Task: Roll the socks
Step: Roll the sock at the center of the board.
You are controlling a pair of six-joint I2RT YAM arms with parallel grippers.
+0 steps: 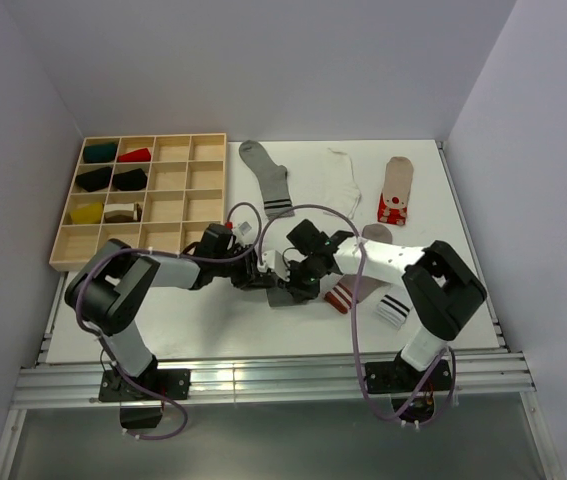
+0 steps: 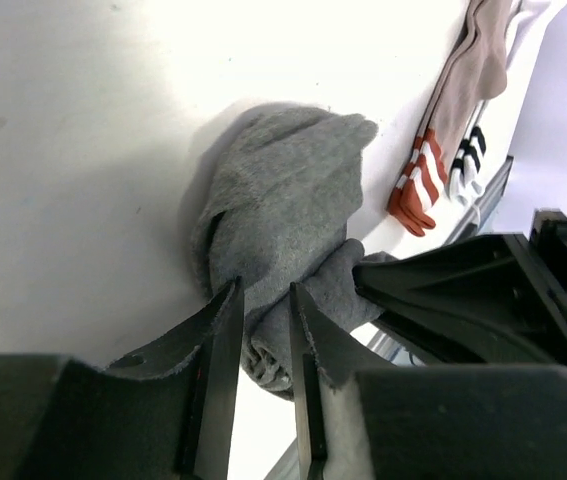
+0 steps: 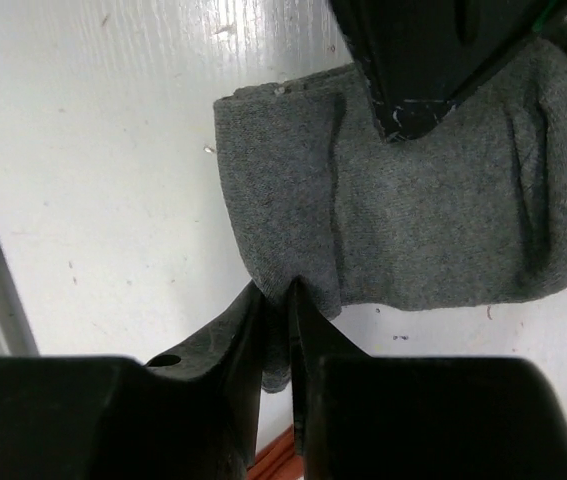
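Observation:
A plain dark grey sock (image 1: 283,294) lies partly rolled on the white table between both arms. In the left wrist view, the rolled end of this sock (image 2: 283,200) sits between the fingers of my left gripper (image 2: 266,300), which is still partly open. My right gripper (image 3: 278,297) is shut on the sock's open edge (image 3: 293,180), pinching a fold of fabric. In the top view the left gripper (image 1: 263,270) and the right gripper (image 1: 298,272) meet over the sock, almost touching.
A grey sock with dark cuff stripes (image 1: 268,178), a white sock (image 1: 345,180) and a taupe sock (image 1: 395,190) lie flat at the back. A taupe red-striped sock (image 1: 348,290) and a white black-striped sock (image 1: 393,308) lie to the right. A wooden compartment tray (image 1: 203,180) holding rolled socks stands at the left.

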